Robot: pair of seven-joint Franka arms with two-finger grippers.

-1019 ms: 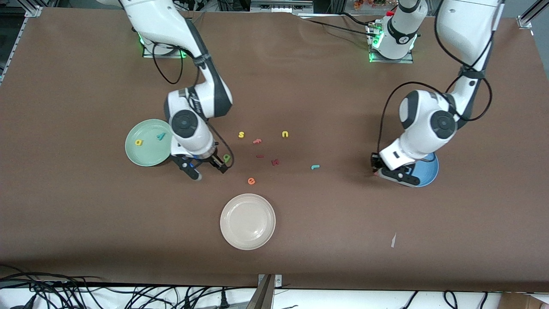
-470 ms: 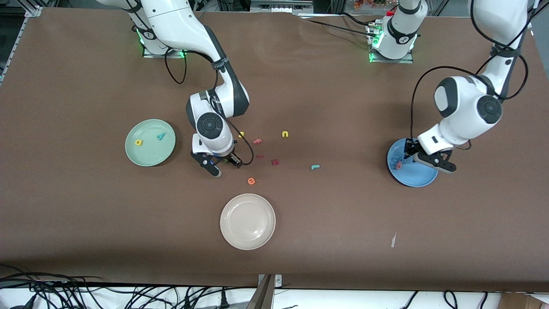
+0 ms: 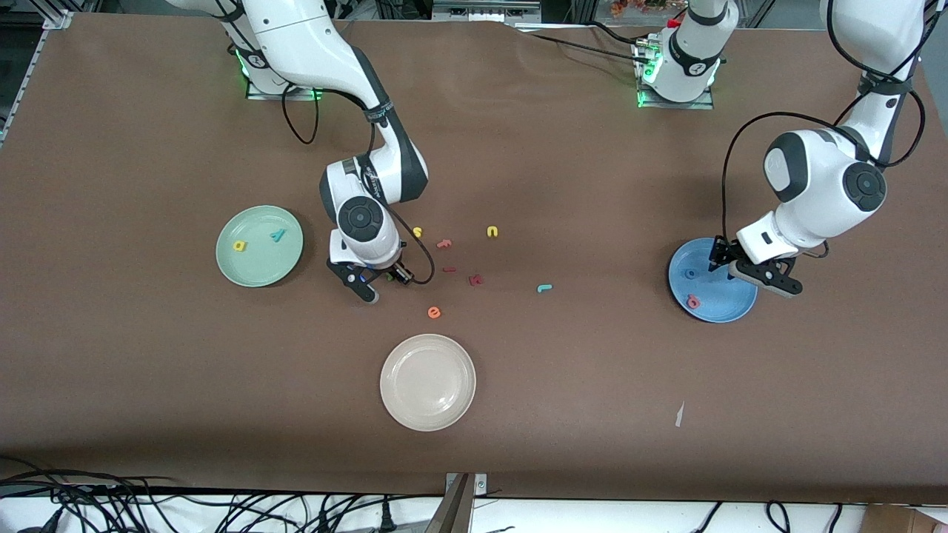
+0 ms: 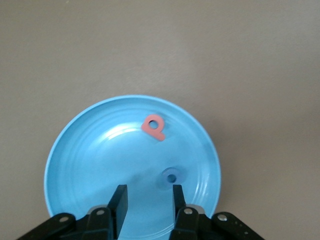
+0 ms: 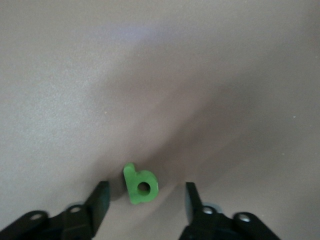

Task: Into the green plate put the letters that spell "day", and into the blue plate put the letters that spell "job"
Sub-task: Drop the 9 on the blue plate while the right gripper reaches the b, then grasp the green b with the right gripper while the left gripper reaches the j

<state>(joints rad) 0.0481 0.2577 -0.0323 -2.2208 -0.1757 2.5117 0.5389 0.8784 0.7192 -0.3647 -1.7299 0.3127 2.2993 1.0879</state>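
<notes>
The green plate (image 3: 255,268) holds the yellow "d" (image 3: 238,246) and the teal "y" (image 3: 278,235). My right gripper (image 3: 384,286) is low over the table between that plate and the loose letters. It stands open, with the green "a" (image 5: 141,185) lying flat between its fingers (image 5: 101,196) and touching neither. The blue plate (image 3: 724,305) carries the pinkish-red "b" (image 3: 693,301) and the blue "o" (image 3: 690,273). Over this plate hangs my left gripper (image 3: 748,272), open and holding nothing. The teal "j" (image 3: 544,288) lies on the table between the two arms.
Loose letters lie mid-table: a yellow "s" (image 3: 417,232), a yellow "u" (image 3: 492,232), three dark red ones (image 3: 475,280) and an orange "e" (image 3: 434,312). A cream-white plate (image 3: 427,382) sits nearer the front camera. A white scrap (image 3: 678,414) lies toward the left arm's end.
My left gripper carried the "b" over the blue plate and opened; the "b" now lies in the plate. My right gripper moved from beside the green plate over the "a", its fingers narrowing.
</notes>
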